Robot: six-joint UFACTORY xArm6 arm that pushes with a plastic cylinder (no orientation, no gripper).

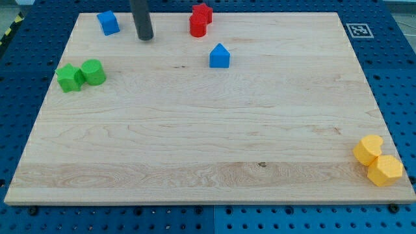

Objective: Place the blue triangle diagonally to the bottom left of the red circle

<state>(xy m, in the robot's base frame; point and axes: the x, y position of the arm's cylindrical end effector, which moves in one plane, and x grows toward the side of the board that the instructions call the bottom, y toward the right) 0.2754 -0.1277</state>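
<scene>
A blue triangle-like block point(220, 56) lies on the wooden board point(195, 130), near the view's top centre. A red circle block point(197, 26) stands above and slightly left of it, touching a red star block point(203, 12) behind it. My tip point(145, 36) is at the view's top, left of the red circle and up-left of the blue triangle, touching no block. A second blue block point(108, 23) sits left of my tip, near the top left corner.
A green star block point(68, 78) and a green circle block point(93, 72) touch at the left edge. Two yellow blocks point(368, 149) point(385, 171) sit at the bottom right corner. A printed marker point(357, 30) is at the top right.
</scene>
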